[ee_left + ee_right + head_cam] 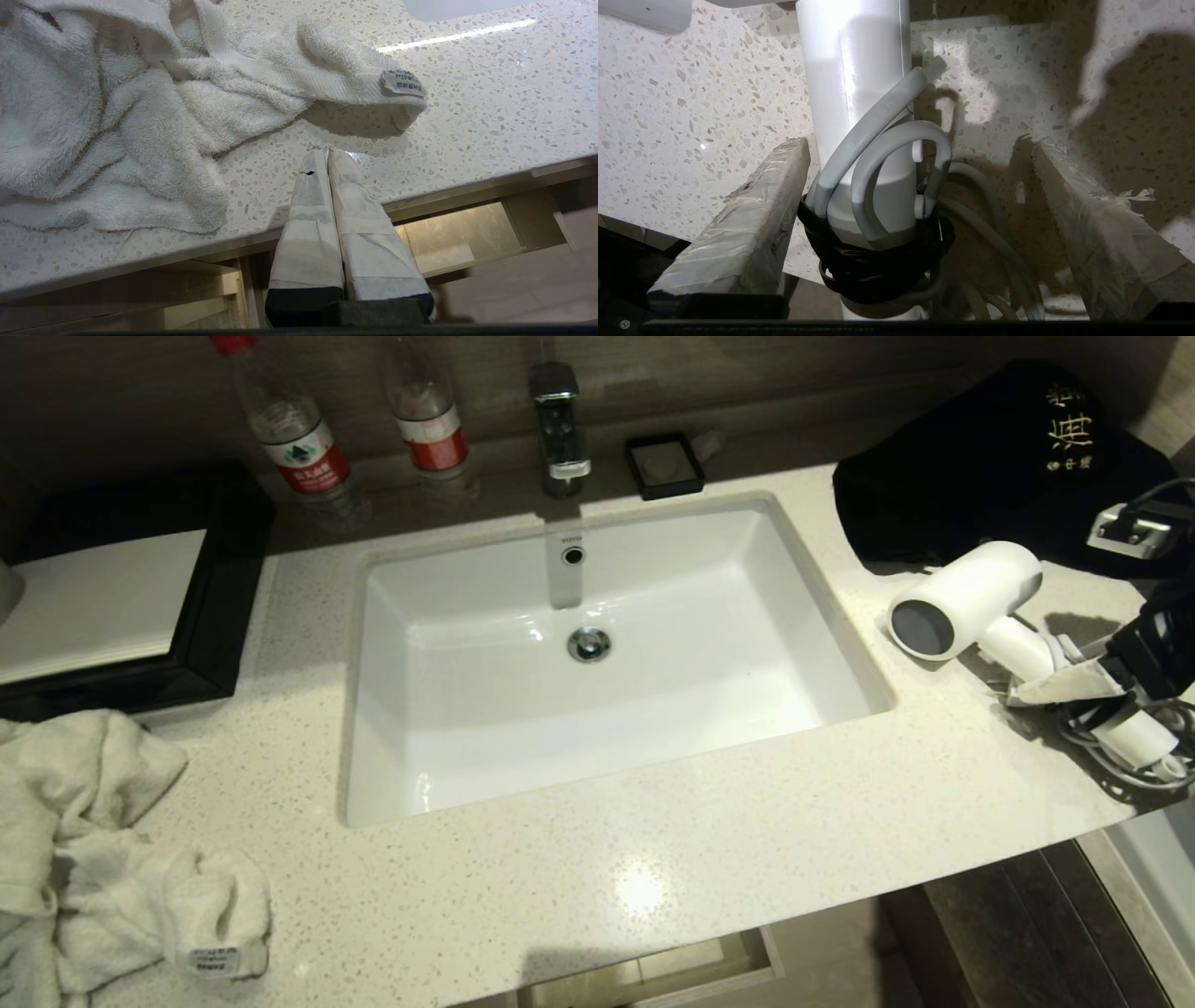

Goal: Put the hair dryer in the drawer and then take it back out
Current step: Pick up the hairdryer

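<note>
A: Where's the white hair dryer with the short thick barrel and dark grey round end (966,600)?

B: Lying on the speckled stone table (653,859), right of the white sink (597,653), in front of the black cloth bag (990,467). Wooden drawer (653,975) below looks partly open; only a corner shows.

A: Right gripper (920,219)?

B: Spread wide, straddling the white handle (859,93) at the cord bundle with the black tie (873,261). Nothing gripped.

A: Advice?

B: Close on bare handle above the cord loops, centred, or it may slip. Left gripper (327,154) is parked with its fingers together near the crumpled white towel (117,116).
</note>
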